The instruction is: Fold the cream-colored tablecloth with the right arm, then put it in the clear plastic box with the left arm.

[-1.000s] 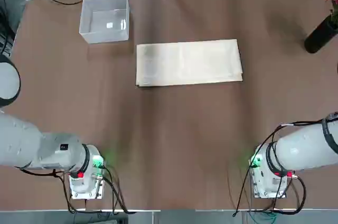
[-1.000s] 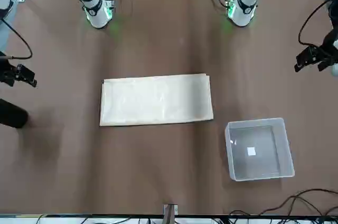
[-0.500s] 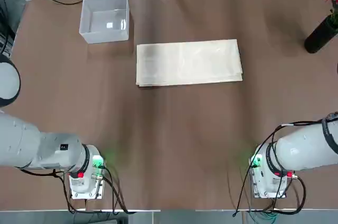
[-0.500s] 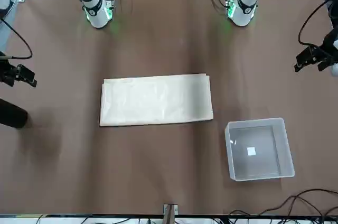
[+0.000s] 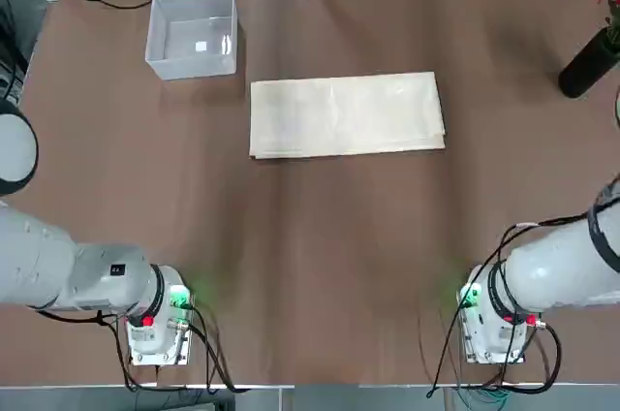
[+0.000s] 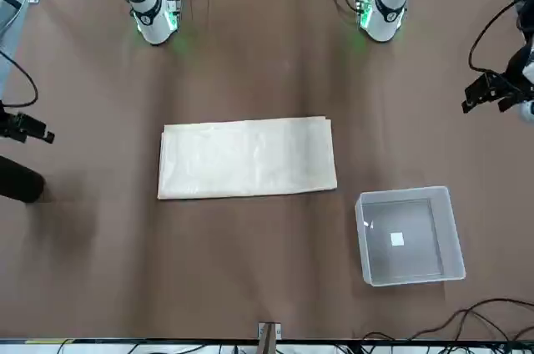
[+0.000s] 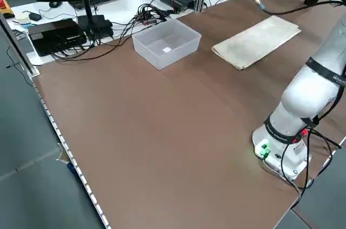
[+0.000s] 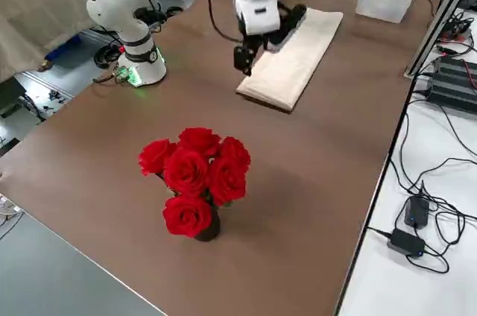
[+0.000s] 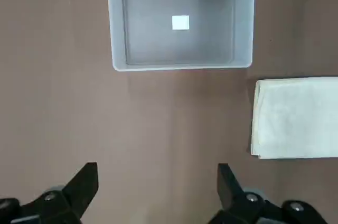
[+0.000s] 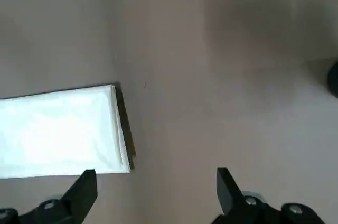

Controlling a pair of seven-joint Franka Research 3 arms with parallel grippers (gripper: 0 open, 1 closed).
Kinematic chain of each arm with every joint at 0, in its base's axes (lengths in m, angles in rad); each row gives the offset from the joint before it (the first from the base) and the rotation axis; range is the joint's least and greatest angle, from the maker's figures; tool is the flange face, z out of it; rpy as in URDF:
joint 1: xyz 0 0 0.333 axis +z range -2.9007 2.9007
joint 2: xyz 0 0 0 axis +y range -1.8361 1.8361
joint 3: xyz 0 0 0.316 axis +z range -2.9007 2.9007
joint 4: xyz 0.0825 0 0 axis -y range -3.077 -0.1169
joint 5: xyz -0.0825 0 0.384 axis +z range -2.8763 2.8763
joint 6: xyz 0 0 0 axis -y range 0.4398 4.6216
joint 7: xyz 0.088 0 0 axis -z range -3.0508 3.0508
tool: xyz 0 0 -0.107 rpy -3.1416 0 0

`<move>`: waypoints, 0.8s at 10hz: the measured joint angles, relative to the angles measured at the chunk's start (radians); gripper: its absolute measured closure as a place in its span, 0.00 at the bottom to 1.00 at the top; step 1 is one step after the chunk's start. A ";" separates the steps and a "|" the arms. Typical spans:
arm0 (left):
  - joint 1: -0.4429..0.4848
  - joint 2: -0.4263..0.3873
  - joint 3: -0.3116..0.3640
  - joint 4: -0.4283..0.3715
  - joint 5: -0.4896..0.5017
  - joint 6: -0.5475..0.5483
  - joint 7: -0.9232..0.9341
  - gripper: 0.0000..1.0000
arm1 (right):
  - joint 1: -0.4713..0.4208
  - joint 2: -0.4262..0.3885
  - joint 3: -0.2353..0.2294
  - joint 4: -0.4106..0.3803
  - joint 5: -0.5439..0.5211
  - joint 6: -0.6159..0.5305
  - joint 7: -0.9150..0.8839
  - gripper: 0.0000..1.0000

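Two glossy white robot arms, left (image 5: 58,270) and right (image 5: 562,270), one folded cream tablecloth (image 5: 346,114), one clear plastic box (image 5: 192,33), one dark vase of six red roses (image 8: 195,179).

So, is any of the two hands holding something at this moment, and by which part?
Nothing is held. The left hand and the right hand are both open and empty; the tablecloth lies flat on the table, touched by neither.
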 joint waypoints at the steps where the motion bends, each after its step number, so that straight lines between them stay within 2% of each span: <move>1: -0.003 0.001 0.000 -0.007 -0.015 -0.002 0.001 0.00 | -0.011 0.042 0.000 -0.002 0.026 0.001 -0.009 0.00; 5: -0.001 0.005 0.002 -0.013 -0.016 -0.003 0.014 0.00 | -0.005 0.208 0.015 -0.002 0.153 0.002 -0.013 0.00; 8: -0.003 0.007 0.001 -0.013 -0.016 -0.003 0.020 0.00 | 0.031 0.303 0.031 -0.001 0.188 0.002 -0.013 0.00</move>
